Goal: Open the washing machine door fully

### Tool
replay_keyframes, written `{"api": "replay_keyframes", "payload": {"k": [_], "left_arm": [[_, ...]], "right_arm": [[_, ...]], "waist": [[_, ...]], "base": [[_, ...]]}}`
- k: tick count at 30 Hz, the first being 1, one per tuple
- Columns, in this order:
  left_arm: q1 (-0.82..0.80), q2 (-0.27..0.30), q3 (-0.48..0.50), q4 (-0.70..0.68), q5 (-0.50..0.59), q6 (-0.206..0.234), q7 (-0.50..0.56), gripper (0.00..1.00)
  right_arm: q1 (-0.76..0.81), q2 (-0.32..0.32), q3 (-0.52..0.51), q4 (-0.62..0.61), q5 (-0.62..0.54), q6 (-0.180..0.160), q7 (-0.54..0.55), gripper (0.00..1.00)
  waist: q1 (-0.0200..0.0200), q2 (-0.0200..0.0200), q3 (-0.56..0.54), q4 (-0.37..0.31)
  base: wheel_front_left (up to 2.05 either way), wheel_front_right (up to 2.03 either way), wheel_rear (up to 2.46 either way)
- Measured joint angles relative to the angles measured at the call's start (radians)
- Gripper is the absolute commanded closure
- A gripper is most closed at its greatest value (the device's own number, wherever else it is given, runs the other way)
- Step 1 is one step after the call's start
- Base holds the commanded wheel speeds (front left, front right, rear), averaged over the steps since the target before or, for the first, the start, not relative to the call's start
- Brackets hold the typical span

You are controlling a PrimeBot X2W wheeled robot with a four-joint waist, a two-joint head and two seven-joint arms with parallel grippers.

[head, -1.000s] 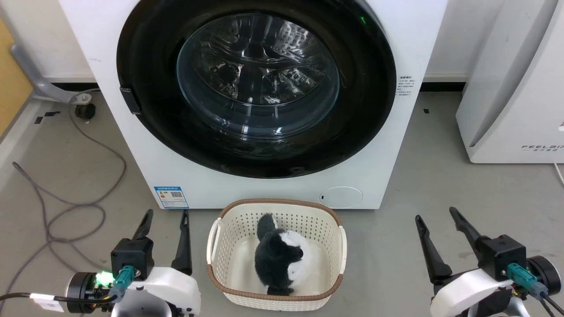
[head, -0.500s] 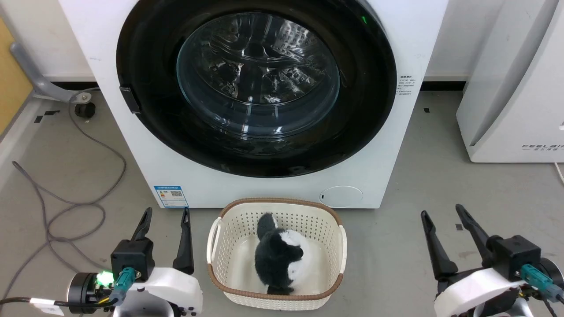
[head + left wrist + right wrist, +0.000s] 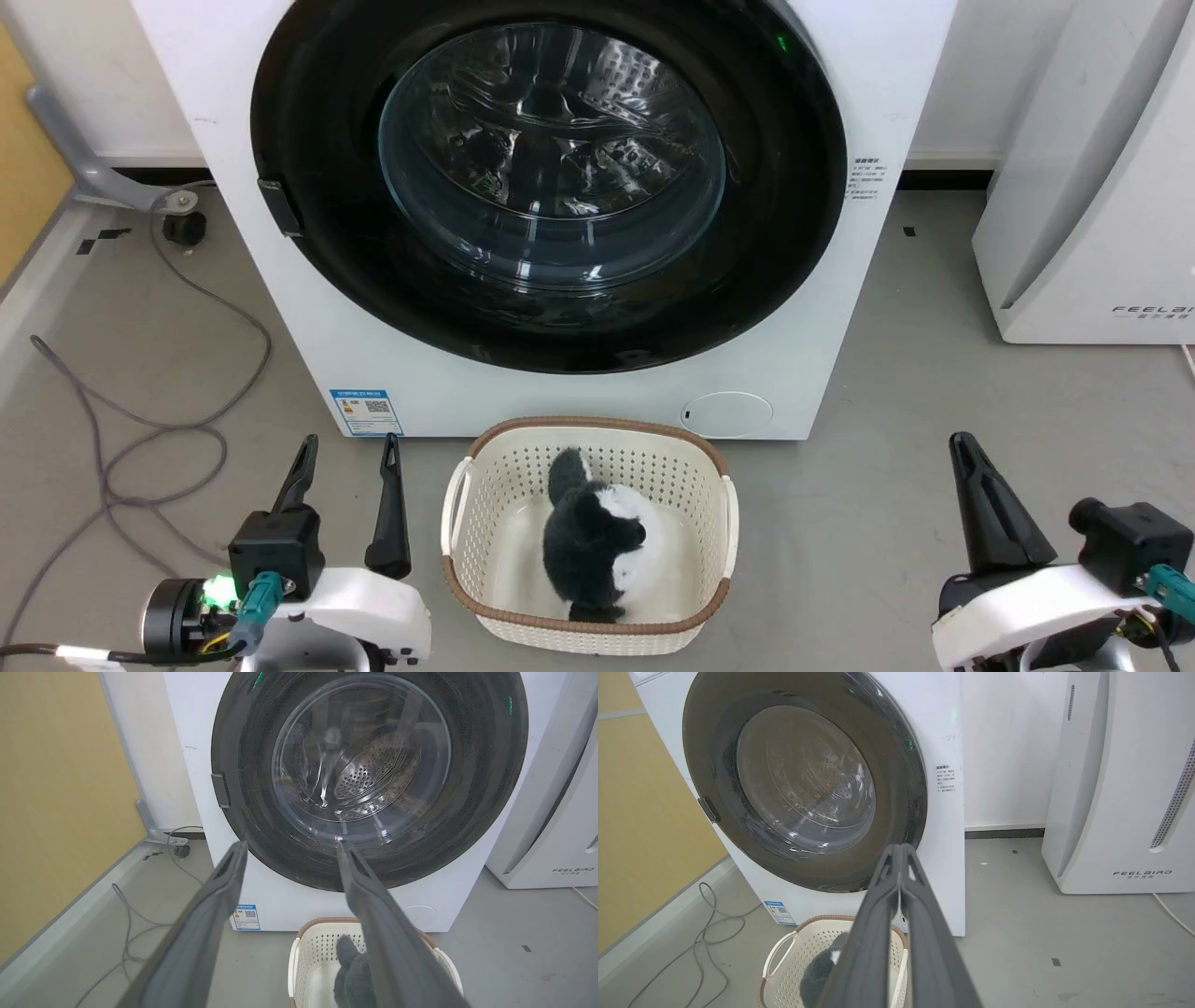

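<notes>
1 washing machine door (image 3: 551,177): closed on 1 washing machine (image 3: 579,401) | left gripper (image 3: 349,443): released, empty | right gripper (image 3: 966,448): clenched, empty | 1 basket (image 3: 597,425), 1 plush toy (image 3: 593,546) inside, on floor (image 3: 887,373) between 2 grippers

A: How does the left gripper (image 3: 292,843) stand?

B: Its two fingers rise from six o'clock, spread wide with nothing between them. Their tips overlap the door's (image 3: 373,784) lower rim.

A: And the door?

B: It is shut against the washer (image 3: 280,905). Its catch (image 3: 220,789) sits at nine o'clock on the black ring, and the drum (image 3: 369,767) shows through the glass.

A: What lies around it?

B: A basket (image 3: 308,952) is on the floor at six o'clock, with a dark plush (image 3: 348,966) inside, partly behind one finger. A label (image 3: 246,911) is at seven o'clock, a cable (image 3: 128,933) at eight, a yellow wall (image 3: 56,788) at nine and a white appliance (image 3: 551,826) at three.
</notes>
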Motion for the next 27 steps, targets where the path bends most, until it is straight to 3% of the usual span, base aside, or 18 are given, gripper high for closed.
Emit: {"api": "replay_keyframes", "payload": {"k": [27], "left_arm": [[-0.005, 0.0, -0.029, -0.018, -0.023, 0.04, -0.057, 0.0]], "right_arm": [[-0.148, -0.021, -0.04, 0.142, 0.501, 0.0, -0.027, 1.0]], "waist": [[0.0, 0.0, 0.042, 0.029]], "base": [[0.0, 0.0, 0.0]]}}
